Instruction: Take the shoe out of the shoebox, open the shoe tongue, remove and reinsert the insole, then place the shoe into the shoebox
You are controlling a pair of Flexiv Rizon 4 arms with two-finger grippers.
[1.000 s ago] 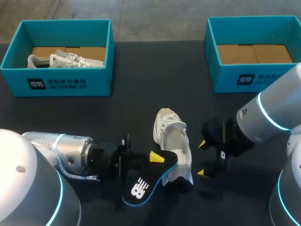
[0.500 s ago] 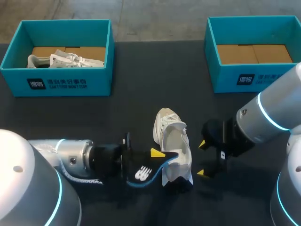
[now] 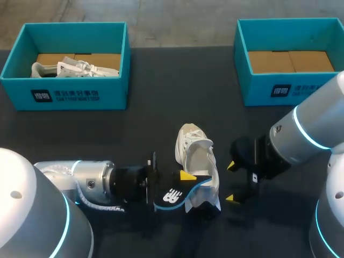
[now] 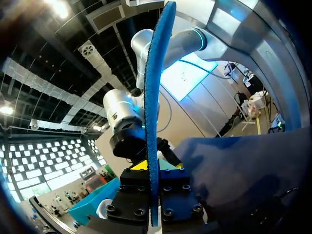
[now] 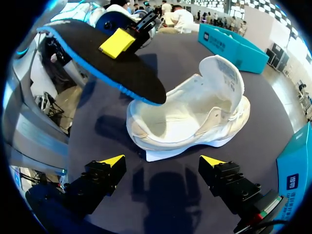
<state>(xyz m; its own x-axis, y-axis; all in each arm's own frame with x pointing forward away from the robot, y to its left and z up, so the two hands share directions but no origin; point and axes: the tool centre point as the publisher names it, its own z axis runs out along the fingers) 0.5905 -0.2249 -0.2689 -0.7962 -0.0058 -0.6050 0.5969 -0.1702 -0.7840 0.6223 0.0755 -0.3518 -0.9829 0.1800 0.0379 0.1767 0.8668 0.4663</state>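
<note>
Surface: table, dark and matt, carrying all that is listed. Landmark: white shoe near the table's middle, lying with its toe away from the robot and its heel toward it, tongue folded up and the inside showing (pale lining, seen best from the right wrist view). Held item: insole, black with a blue rim, at the heel end on the left of the white shoe, its forward end over the opening; contact with the lining cannot be told. Holder: left gripper, left of the white shoe, fingers closed on the insole from both faces, the insole standing edge-on between them in the left wrist view. Idle: right gripper, just right of the white shoe and apart from it, fingers spread wide, nothing between them. Containers: teal shoebox, well beyond the white shoe to the left, with a second white shoe inside; second teal shoebox, well beyond it to the right, cardboard floor showing.
</note>
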